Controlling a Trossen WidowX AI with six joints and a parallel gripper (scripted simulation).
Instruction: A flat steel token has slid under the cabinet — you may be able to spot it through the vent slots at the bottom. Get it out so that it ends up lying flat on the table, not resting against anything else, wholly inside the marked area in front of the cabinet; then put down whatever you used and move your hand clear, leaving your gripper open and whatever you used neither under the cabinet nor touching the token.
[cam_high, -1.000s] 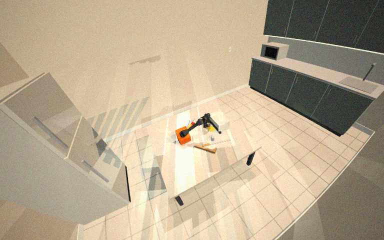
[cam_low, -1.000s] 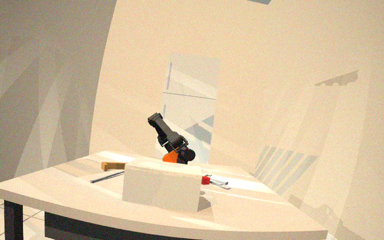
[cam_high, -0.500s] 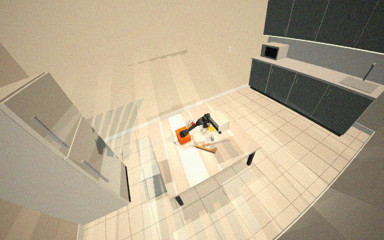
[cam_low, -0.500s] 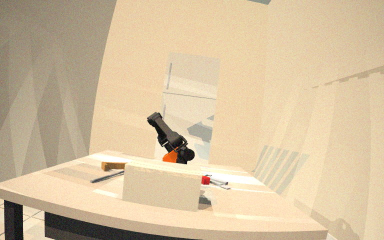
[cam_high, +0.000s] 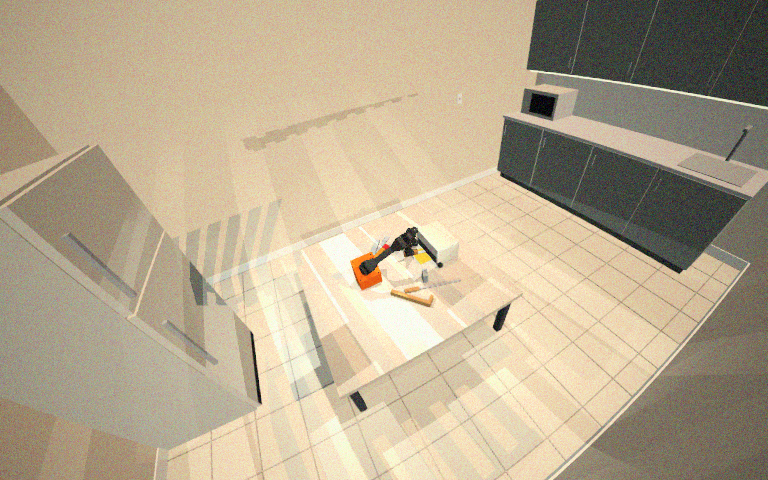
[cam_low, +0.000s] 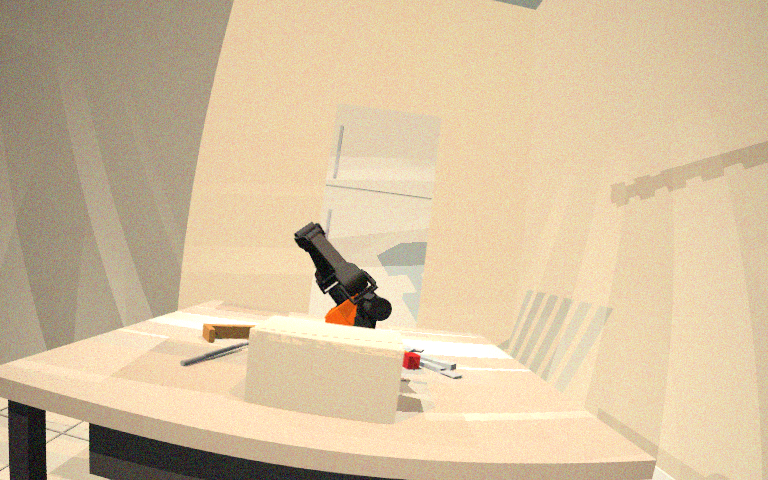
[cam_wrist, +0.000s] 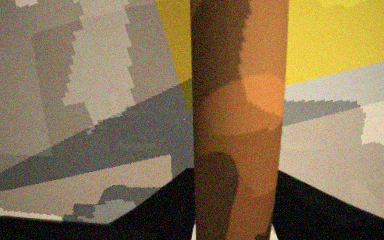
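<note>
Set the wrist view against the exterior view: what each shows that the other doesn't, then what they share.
Wrist only: the brown handle in the gripper, and the yellow area.

Exterior only: the red block, orange base and refrigerator.

Both: the table top.

We see orange base, black arm, mid-frame; cream cabinet, center; yellow patch, upper right in wrist view; brown-orange handle, patchy shadows; dark grey cupboards, right in top view.
</note>
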